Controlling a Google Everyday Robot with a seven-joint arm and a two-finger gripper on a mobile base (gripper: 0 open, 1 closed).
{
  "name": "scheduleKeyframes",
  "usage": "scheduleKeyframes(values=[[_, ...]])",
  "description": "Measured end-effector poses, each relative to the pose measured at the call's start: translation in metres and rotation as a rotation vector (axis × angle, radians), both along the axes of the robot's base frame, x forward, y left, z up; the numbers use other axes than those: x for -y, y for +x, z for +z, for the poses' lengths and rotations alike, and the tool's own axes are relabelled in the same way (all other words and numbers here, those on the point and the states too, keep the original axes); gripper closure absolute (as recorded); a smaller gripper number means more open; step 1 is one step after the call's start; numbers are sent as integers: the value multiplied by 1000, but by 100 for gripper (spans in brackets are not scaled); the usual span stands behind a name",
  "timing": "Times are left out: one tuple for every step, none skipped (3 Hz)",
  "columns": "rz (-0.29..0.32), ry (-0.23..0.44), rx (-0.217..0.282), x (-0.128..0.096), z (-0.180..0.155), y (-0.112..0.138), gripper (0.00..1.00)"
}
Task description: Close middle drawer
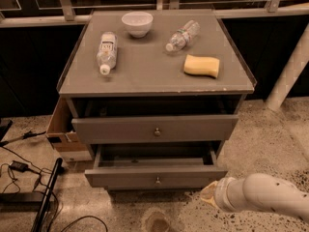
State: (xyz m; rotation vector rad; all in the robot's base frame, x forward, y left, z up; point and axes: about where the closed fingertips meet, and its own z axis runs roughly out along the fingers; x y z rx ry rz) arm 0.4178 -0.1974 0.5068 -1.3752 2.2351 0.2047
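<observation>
The middle drawer (145, 176) is the lower of the two grey fronts in view, wide and low, with a small round knob (157, 180). It stands pulled out further than the top drawer (120, 128), which is also partly open. My gripper (208, 197) is at the end of the white arm (263, 197) at the lower right. It sits low over the floor, just below and in front of the middle drawer's right front corner, apart from it. The lowest drawer is hidden beneath.
On the cabinet top (145, 71) lie a white bowl (137, 23), two plastic bottles (106, 51) (182, 35) and a yellow sponge (202, 65). A cardboard box (60, 129) stands at the cabinet's left. Cables and a black bar (46, 197) lie on the floor at left. A white post (289, 71) is at right.
</observation>
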Motion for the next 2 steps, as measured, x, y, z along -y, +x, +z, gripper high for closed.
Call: scheduleKeyframes(values=[[23, 51, 67, -5, -42, 22, 100], [21, 133, 94, -3, -81, 46, 100]])
